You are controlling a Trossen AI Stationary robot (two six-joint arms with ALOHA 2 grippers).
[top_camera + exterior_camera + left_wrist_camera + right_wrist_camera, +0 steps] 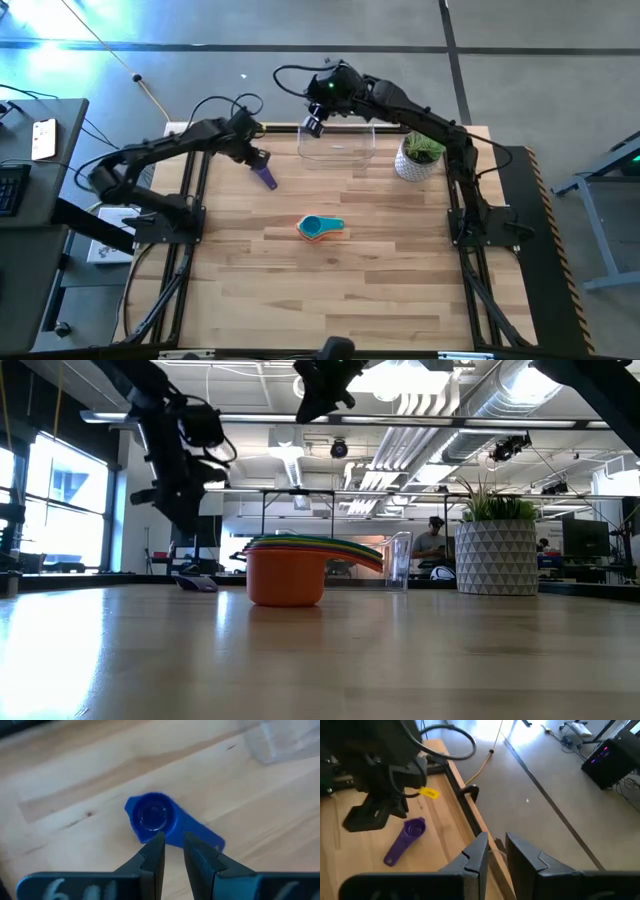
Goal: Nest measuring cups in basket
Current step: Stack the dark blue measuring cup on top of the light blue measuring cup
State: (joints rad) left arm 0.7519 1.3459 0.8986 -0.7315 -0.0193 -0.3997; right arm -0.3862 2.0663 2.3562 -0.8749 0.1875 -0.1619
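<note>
A small purple measuring cup (265, 177) lies alone on its bottom on the wood, left of the clear basket (338, 150). My left gripper (258, 158) hovers just above it, open by a narrow gap; in the left wrist view the fingertips (173, 837) stand over where the cup's bowl (152, 817) meets its handle. Several other cups sit nested in a stack (320, 228) at mid-table, teal on top, orange at the bottom (285, 575). My right gripper (314, 126) hangs high over the basket's far left corner, also narrowly open (496, 840), holding nothing.
A white pot with a green plant (418, 155) stands right of the basket, near the right arm's base. The table's far edge runs just behind the basket. Bare wood lies between the purple cup, the stack and the near edge.
</note>
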